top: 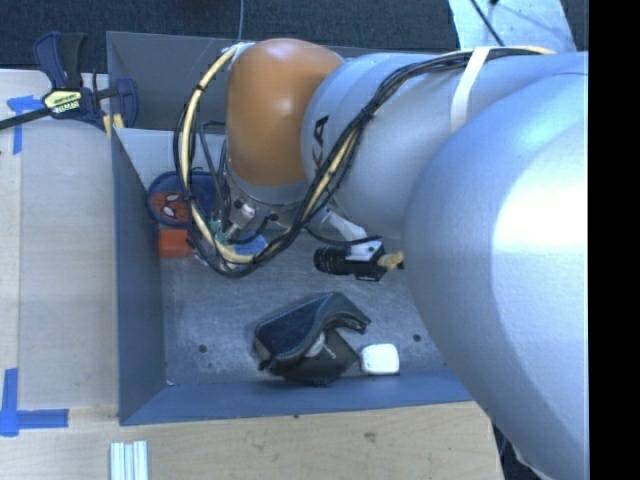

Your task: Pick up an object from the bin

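My gripper (pixel 238 216) hangs low at the bin's left side, under the orange wrist cover and wrapped in cables. Just to its left a round blue disc with a Spider-Man face (pixel 168 204) lies against the left wall. A small orange block (pixel 173 243) sits right below the disc. A bit of blue (pixel 252 245) shows at the gripper's lower edge among the cables; I cannot tell what it is. To the right of the gripper lies a black cylinder with a yellow tip (pixel 350 260).
A dark blue and black shoe-like thing (pixel 305 336) lies near the front wall, with a small white rounded piece (pixel 380 359) beside it. A white thing (pixel 343 226) peeks out under the arm. The arm covers the bin's right and back.
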`<action>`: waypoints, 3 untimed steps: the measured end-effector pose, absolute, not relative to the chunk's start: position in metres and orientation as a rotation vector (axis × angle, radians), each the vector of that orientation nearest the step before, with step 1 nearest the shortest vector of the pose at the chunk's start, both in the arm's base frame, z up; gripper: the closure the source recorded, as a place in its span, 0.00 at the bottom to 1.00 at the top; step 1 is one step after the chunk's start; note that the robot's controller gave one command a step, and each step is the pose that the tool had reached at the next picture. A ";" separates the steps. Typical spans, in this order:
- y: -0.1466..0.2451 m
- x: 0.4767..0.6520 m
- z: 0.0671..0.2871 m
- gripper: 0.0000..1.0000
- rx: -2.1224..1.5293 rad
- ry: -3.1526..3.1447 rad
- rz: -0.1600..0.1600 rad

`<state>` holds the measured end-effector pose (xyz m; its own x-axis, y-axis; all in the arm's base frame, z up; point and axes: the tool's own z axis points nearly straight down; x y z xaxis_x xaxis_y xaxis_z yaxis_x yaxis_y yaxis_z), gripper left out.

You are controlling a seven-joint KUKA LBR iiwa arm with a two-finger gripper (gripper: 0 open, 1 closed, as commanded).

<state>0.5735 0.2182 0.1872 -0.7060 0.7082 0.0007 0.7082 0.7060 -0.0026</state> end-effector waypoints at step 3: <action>0.229 0.581 0.272 1.00 -1.144 -2.935 -0.010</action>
